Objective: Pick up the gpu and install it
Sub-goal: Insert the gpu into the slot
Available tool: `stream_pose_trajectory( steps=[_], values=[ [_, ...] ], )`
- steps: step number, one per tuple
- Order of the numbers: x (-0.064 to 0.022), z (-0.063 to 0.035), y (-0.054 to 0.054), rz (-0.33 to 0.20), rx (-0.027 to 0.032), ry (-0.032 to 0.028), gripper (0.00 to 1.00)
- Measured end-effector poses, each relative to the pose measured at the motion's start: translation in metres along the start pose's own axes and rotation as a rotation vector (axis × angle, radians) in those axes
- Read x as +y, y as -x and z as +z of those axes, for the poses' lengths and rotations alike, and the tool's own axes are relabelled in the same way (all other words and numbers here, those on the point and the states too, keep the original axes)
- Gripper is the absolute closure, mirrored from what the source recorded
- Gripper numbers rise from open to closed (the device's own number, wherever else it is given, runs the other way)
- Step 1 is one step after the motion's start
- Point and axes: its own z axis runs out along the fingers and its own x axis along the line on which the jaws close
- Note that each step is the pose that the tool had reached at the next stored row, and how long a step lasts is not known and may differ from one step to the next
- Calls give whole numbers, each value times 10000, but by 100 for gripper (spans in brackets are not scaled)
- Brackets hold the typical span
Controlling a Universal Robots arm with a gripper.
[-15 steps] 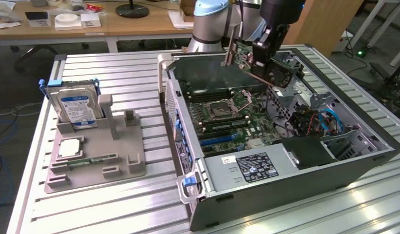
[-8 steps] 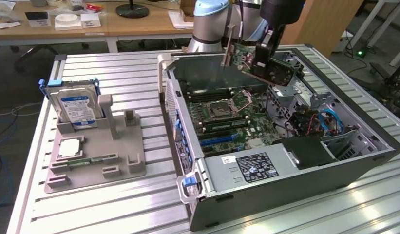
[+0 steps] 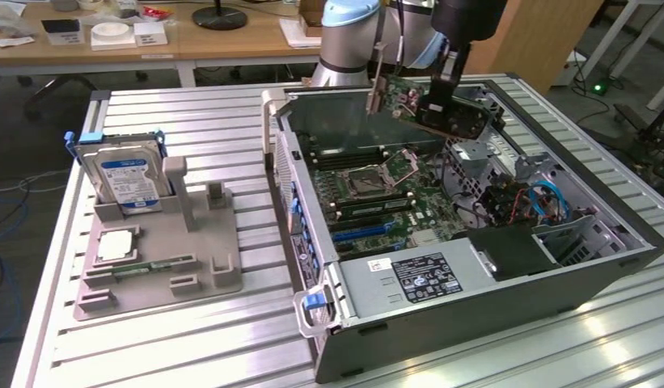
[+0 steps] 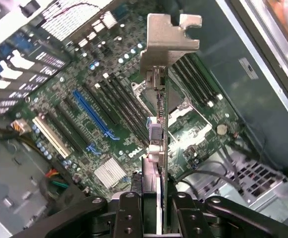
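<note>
Nearest you, the bench (image 3: 180,347) carries the open case (image 3: 472,283), whose walls rim the motherboard (image 3: 380,194). The hard drive (image 3: 127,178) stands well apart at the exterior view's left, out of your path. Above the case's far end the gpu (image 3: 453,111) hangs tilted in the air, with the gripper (image 4: 156,210) clamped on its edge. Judge it light and stiff but fragile, so hold it by the board edge. There is open room above the blue slot (image 4: 91,111); the far wall and the cables (image 3: 537,202) crowd the sides.
</note>
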Motion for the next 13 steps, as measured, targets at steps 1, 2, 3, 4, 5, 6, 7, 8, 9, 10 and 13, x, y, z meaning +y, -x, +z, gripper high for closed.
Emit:
stream_pose_trajectory(
  steps=[1,2,3,4,5,6,7,8,9,10,13],
  values=[
    [0,1,0,-179,-7,6,72],
    [0,1,0,-359,-15,13,72],
    [0,2,0,-539,-23,19,72],
    [0,2,0,-718,-30,25,72],
    [0,3,0,-914,-39,33,72],
    [0,4,0,-1088,-46,38,72],
    [0,4,0,-1267,-54,45,72],
    [0,5,0,-1448,-62,51,72],
    [0,5,0,-1626,-69,58,72],
    [0,6,0,-1806,-77,64,72],
    [0,8,0,-2362,-101,83,72]
  ],
)
